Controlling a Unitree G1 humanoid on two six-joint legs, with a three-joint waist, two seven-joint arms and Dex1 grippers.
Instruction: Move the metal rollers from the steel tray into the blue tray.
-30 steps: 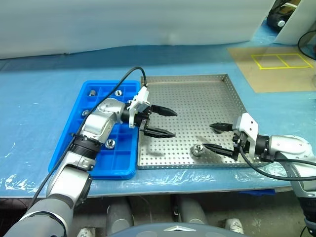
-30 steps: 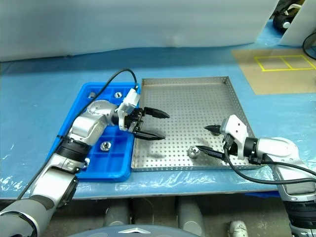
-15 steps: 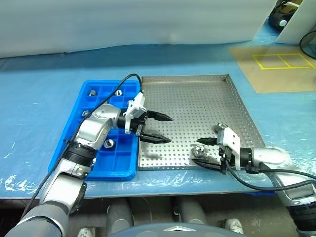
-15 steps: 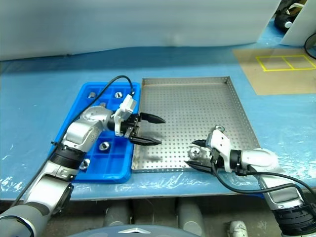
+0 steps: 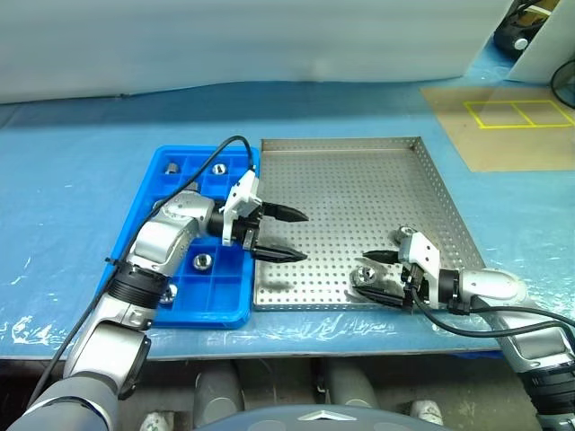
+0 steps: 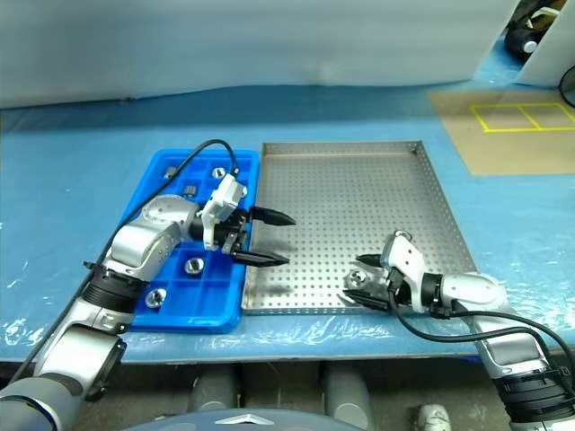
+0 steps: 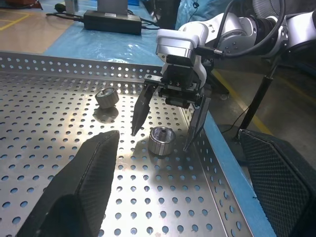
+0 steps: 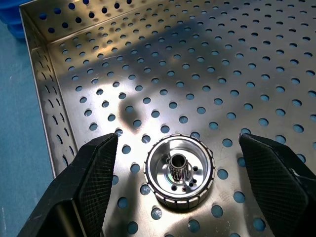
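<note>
The bright blue gridded plastic tray (image 5: 171,296) holds several rollers. The left gripper (image 5: 272,235) hovers open beside it. On the perforated steel tray (image 5: 359,180), the right gripper (image 6: 358,280) has dropped, open-fingered, astride a shiny metal roller (image 8: 179,171), ready to close.

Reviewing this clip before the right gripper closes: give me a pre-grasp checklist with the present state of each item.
1. Right gripper open: ok.
2. Roller between its fingers: ok, one finger each side.
3. Roller resting on the steel tray floor, hole up: ok.
4. Second roller apart from the target: ok.
5. Left gripper open, holding nothing, away from the target: ok.
6. Free compartment in the blue tray: ok.
</note>
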